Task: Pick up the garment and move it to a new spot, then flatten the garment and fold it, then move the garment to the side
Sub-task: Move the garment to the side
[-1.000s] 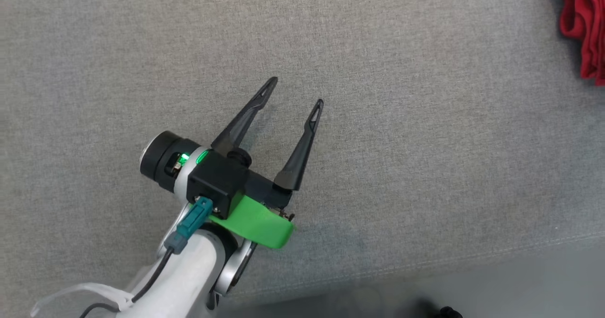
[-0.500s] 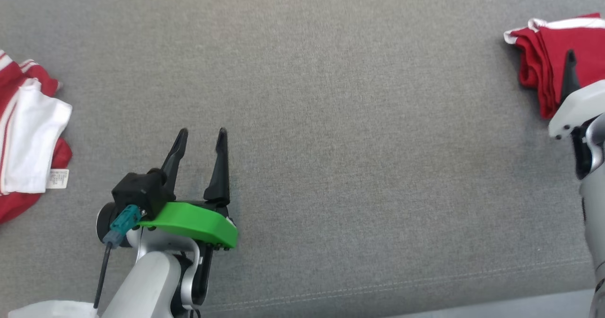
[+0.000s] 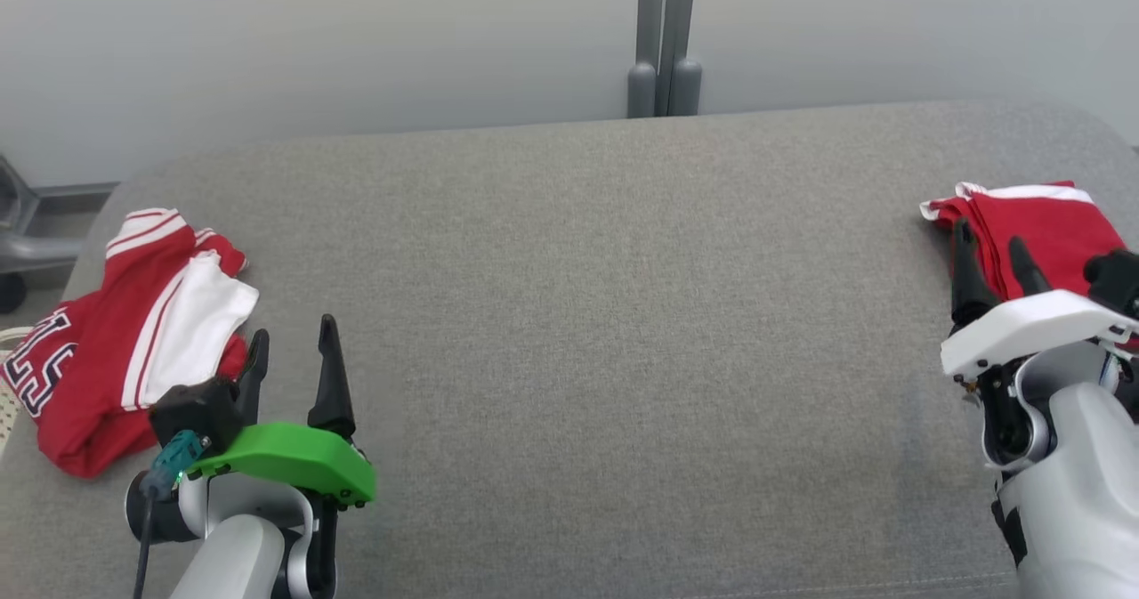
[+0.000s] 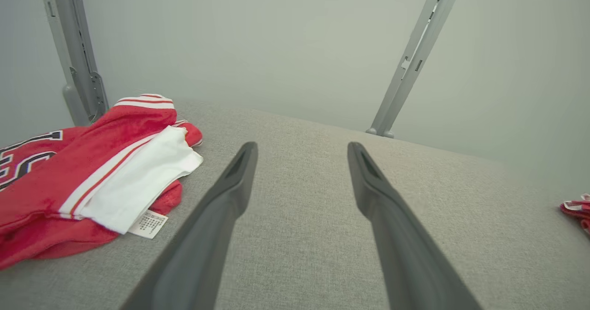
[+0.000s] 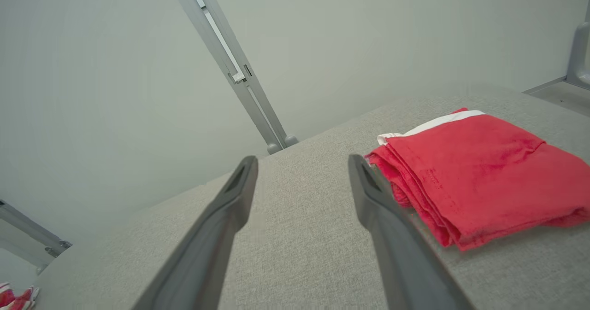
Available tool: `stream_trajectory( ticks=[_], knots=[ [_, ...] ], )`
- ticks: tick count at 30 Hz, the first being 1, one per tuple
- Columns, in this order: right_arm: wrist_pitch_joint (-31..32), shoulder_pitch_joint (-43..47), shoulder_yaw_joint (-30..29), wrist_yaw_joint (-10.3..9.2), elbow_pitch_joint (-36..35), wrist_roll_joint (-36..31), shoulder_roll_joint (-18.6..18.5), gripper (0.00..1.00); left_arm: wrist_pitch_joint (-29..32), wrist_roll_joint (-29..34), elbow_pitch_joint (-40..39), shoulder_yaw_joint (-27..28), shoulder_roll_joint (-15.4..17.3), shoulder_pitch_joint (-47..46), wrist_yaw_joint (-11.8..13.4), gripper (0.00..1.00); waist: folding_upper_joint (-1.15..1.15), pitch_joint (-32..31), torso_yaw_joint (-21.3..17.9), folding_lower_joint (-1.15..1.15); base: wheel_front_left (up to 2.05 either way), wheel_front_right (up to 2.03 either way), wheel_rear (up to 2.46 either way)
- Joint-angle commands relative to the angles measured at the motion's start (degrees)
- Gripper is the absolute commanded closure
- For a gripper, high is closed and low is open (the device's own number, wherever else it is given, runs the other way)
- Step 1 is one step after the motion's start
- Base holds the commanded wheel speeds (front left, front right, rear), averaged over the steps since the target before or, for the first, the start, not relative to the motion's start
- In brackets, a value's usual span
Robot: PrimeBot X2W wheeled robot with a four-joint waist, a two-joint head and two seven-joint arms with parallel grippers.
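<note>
Coarse matt woven cloth on the cushion [image 3: 578, 314]; soft cloth red-and-white garment [image 3: 98, 376]; smooth green plastic wrist cover [image 3: 285, 465]

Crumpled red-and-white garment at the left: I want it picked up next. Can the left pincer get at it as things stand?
Probably yes. The left pincer stands open close beside the garment, and nothing lies between them on the grey cushion. It would likely need only a short swing to its left.
</note>
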Motion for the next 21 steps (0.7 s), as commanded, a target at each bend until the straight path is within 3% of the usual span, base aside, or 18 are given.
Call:
stream_trajectory(
  ticks=[1,11,17,21],
  knots=[
    [-0.58,2.42,0.57,-0.01,-1.62,-0.09,0.19,0.00,-0.63,0.17,0.89,0.12,0.32,0.94,0.26,0.00,0.00,-4.26,1.96,0.01,0.00,0.00,0.00],
    [-1.29,11.77,4.24,-0.01,-9.15,0.37,4.85,0.00,-3.18,1.96,4.59,0.55,2.22,4.16,-1.40,0.00,0.00,-6.83,2.03,0.01,0.00,0.00,0.00],
    [-2.68,17.11,5.33,-0.01,-12.52,-0.31,5.94,0.00,-4.14,3.50,3.03,1.88,2.49,7.51,-4.30,0.00,0.00,-7.48,2.90,0.01,0.00,0.00,0.00],
    [-4.48,20.36,6.70,-0.01,-14.90,-2.79,6.08,0.00,-4.05,5.97,-1.00,4.93,0.95,10.91,-6.65,0.00,0.00,-7.49,3.57,0.01,0.00,0.00,0.00]
  ],
)
